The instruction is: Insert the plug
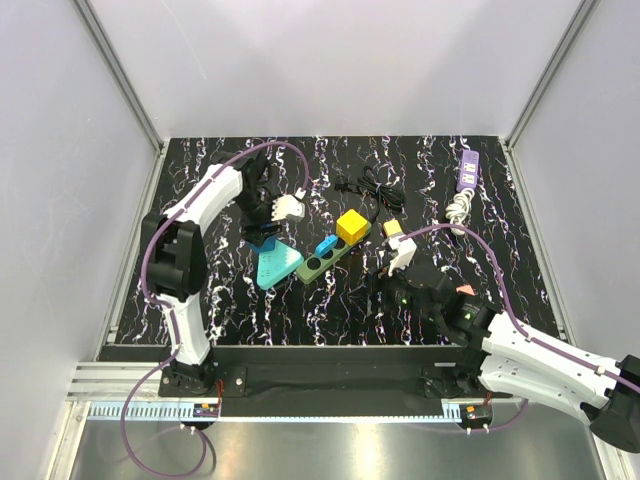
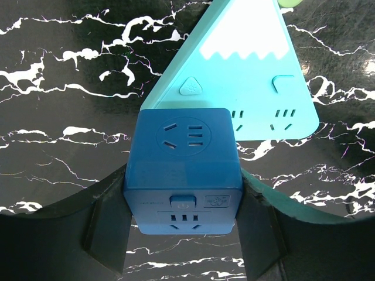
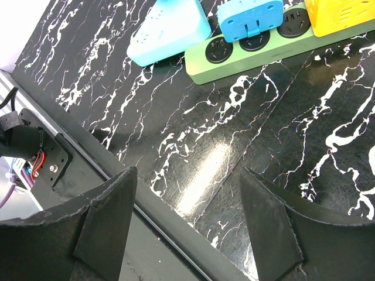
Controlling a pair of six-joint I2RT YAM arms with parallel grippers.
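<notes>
while the left pincer [image 2: 183, 181] is clenched on the two sides of a blue cube socket adapter [image 2: 184, 140], that cube sits at the wide end of the teal triangular power strip [image 2: 246, 70], overlapping its edge. the right pincer [image 3: 187, 172] hangs released over the bench [image 3: 222, 152], near the green power strip [image 3: 258, 55] that carries a blue adapter [image 3: 251, 20] and a yellow cube [image 3: 345, 14].

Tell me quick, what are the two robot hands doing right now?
Left gripper: closed on the blue cube socket.
Right gripper: open, holding nothing.
</notes>
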